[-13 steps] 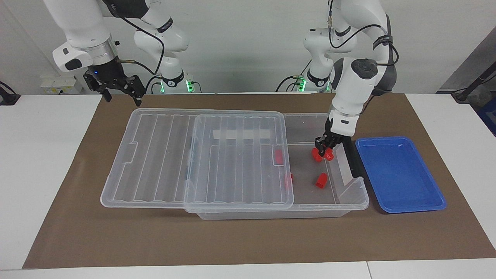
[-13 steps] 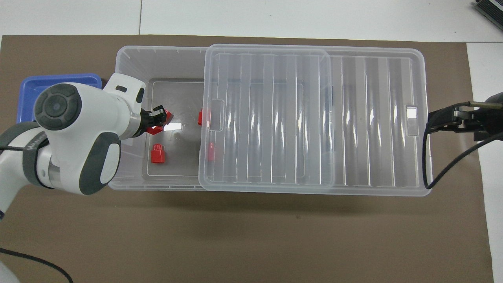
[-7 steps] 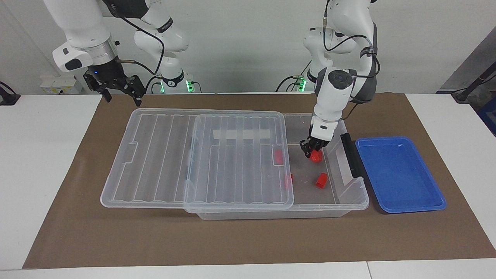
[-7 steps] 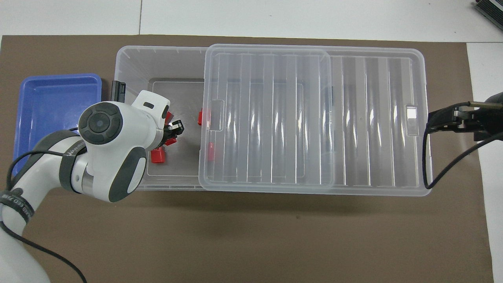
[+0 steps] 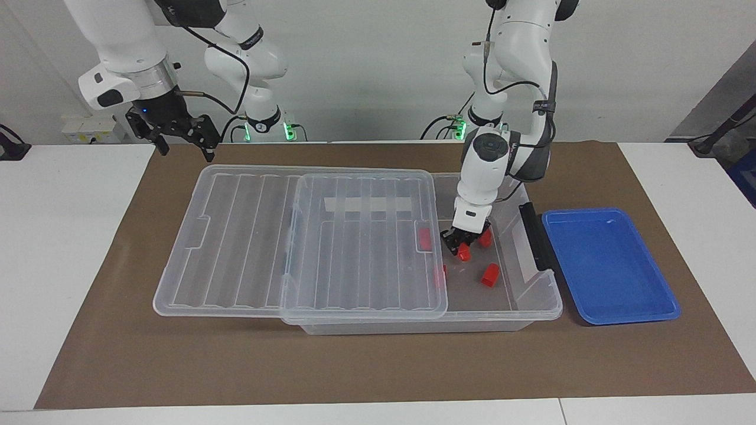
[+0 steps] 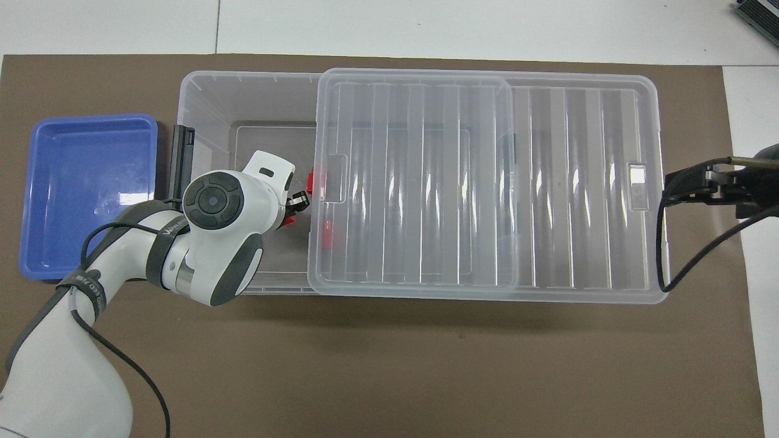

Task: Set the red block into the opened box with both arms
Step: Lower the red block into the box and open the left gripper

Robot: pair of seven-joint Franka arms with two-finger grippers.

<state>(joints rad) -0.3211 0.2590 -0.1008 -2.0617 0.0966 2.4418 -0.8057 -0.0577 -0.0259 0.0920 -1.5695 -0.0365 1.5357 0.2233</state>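
Observation:
The box (image 5: 534,311) is a clear bin whose ribbed lid (image 5: 248,236) is slid toward the right arm's end, leaving the left arm's end uncovered. My left gripper (image 5: 459,245) reaches down into that uncovered part, shut on a red block (image 5: 464,254) low over the floor. Another red block (image 5: 486,238) lies just beside the gripper and a third (image 5: 489,274) farther from the robots. More red blocks (image 5: 424,238) show through the lid's edge. In the overhead view the left gripper (image 6: 297,201) sits by the lid (image 6: 578,182), the arm hiding most of the held block (image 6: 288,220). My right gripper (image 5: 186,152) waits open above the mat.
A shallow blue tray (image 5: 608,265) lies beside the box at the left arm's end, with a black bar (image 5: 534,236) on the box's short wall between them. The lid overhangs the box toward the right gripper (image 6: 664,193). A brown mat (image 5: 378,366) covers the table.
The left gripper has carried its red block across the box floor from the black-bar end toward the lid's edge. One block stayed where it lay. The right arm has not moved.

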